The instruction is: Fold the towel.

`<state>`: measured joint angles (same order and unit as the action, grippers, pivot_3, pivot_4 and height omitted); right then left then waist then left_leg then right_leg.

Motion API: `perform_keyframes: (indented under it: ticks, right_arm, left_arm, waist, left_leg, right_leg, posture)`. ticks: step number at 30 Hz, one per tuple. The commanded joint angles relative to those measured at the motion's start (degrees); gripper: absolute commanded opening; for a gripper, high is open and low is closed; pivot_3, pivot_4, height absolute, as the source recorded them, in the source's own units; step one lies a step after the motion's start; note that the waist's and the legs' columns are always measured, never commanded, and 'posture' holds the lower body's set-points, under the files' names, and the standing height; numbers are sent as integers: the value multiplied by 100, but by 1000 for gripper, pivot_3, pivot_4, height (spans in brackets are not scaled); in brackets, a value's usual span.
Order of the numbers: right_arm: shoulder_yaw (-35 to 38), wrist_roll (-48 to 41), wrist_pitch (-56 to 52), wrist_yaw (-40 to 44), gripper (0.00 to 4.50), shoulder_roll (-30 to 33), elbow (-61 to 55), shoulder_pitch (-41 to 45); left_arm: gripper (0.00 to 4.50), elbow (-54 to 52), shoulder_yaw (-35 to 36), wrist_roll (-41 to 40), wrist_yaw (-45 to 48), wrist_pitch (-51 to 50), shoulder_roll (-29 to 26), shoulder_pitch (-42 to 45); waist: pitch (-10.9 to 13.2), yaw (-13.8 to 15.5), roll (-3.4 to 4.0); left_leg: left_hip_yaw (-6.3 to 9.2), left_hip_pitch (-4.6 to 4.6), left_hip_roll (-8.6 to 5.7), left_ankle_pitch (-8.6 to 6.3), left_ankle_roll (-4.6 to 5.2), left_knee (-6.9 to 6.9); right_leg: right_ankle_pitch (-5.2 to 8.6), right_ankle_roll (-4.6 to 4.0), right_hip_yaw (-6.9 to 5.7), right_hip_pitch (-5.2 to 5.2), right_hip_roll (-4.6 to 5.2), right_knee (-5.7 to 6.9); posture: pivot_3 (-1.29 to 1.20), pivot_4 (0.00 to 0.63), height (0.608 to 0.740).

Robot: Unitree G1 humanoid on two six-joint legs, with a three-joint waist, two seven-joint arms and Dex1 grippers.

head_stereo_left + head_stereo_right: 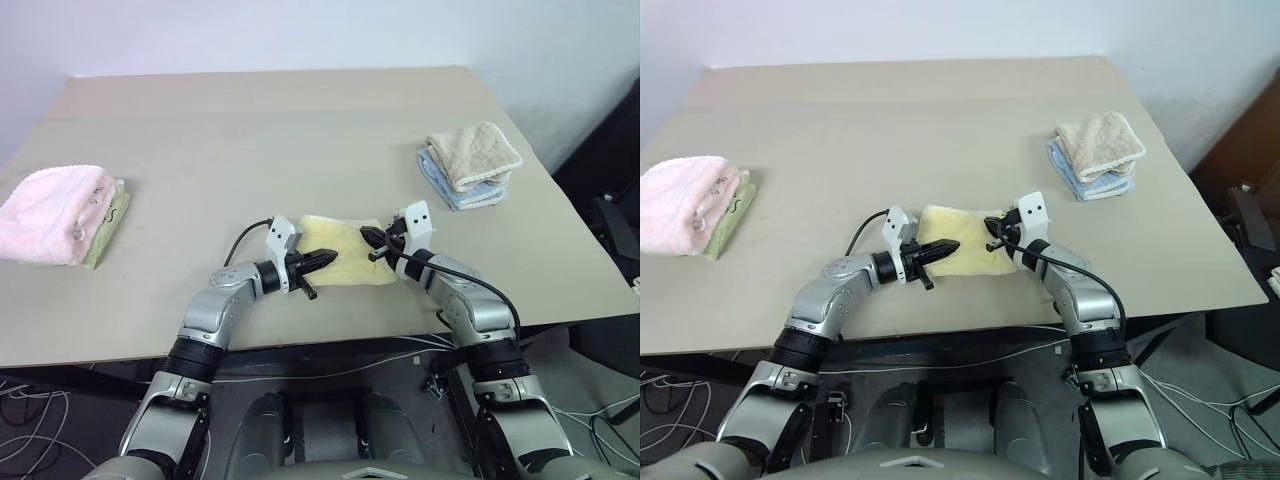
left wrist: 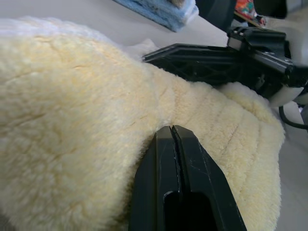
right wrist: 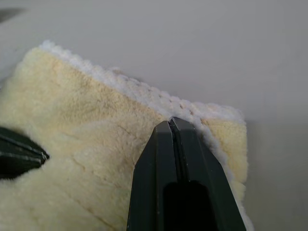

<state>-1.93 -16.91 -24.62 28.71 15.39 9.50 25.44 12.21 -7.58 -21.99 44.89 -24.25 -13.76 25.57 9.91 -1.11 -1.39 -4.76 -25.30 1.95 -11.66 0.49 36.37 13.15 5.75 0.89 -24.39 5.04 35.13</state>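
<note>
1. Towel (image 1: 345, 250): pale yellow terry, ribbed, with a whitish corded hem along one edge. It lay folded into a small, thick rectangle on the desk (image 1: 300, 130), close to the near edge and about midway along it.

2. Left gripper (image 1: 328, 257): black fingers pressed together, nothing caught between them. It reached in from the towel's left side, tips over the near left part of the towel. In the left wrist view the closed fingers (image 2: 180, 159) sat against the towel's pile.

3. Right gripper (image 1: 372, 241): black fingers likewise together, with no cloth between them. It came in from the towel's right side, tips over the towel's far part, right of its middle. In the right wrist view the closed fingers (image 3: 178, 144) lay over the towel just beside the corded hem.

4. The two grippers pointed toward one another across the towel, their tips near but apart.

5. Beige towel (image 1: 473, 153): folded, lying on top of a folded blue towel (image 1: 460, 190), near the right edge of the desk, well apart from the yellow towel.

6. Pink towel (image 1: 50, 212): folded, resting on a pale green towel (image 1: 108, 222), at the left edge of the desk, well apart from the yellow towel.

7. Desk: pale beige top, broad and rectangular.
</note>
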Motion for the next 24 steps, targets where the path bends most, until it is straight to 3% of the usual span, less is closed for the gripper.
perform_keyframes:
  ticks: [1,5,8,9,11,19,22,24]
  right_arm:
    - [161,25,-78,104,0,203,119,63]
    - [338,-465,-683,516,0,452,-338,165]
    - [394,-1023,-1422,975,861,778,-989,181]
    - [434,-1098,-1565,981,1207,845,-1084,222]
    - [560,-1288,-1853,1001,1844,957,-1214,317]
    - [1118,-2543,-3537,1430,4500,1455,-1238,641]
    - [1130,-2304,-3956,1174,4500,1654,-345,937]
    - [1115,-2308,-4126,1257,4500,1792,6,1047]
  left_arm:
    - [42,-14,68,104,-51,-51,-95,-124]
    - [42,-262,389,-192,-84,-65,-41,-61]
    - [0,-587,906,-769,-198,-259,95,6]
    - [190,-649,1065,-916,-281,-356,126,26]
    - [623,-746,1135,-851,-252,-265,17,-33]
    - [3471,-1484,1212,-832,-264,-475,-517,-356]
    - [4482,-1613,1165,-715,-314,-497,-742,-623]
    - [4482,-1736,1160,-708,-333,-490,-800,-763]
  waist:
    - [-2,3,1]
    - [-3,8,3]
    - [-1,18,3]
    - [-1,21,2]
    - [-1,13,2]
    - [-1,31,1]
    - [-1,12,2]
    - [-1,23,2]
  left_leg:
    - [1,0,0,0,0,0]
    - [2,0,2,0,0,-1]
    - [2,-7,9,0,0,-1]
    - [2,-9,9,0,1,-1]
    - [3,-9,10,0,1,-2]
    - [2,-12,7,0,1,-3]
    - [0,-7,7,-1,0,-3]
    - [-1,-8,6,-1,-1,-5]
  right_leg:
    - [0,0,0,0,0,0]
    - [0,-1,-1,0,0,1]
    - [0,-1,0,-7,3,0]
    - [0,-1,-1,-9,3,0]
    - [0,0,-1,-9,3,-1]
    - [1,-2,-2,-9,4,-6]
    - [1,-4,1,-8,5,-6]
    - [1,-5,0,-11,9,-7]
  posture:
    - [0,150,740]
    - [0,150,740]
    - [0,150,740]
    - [0,150,740]
    - [0,150,740]
    - [0,150,740]
    - [0,150,740]
    - [0,150,740]
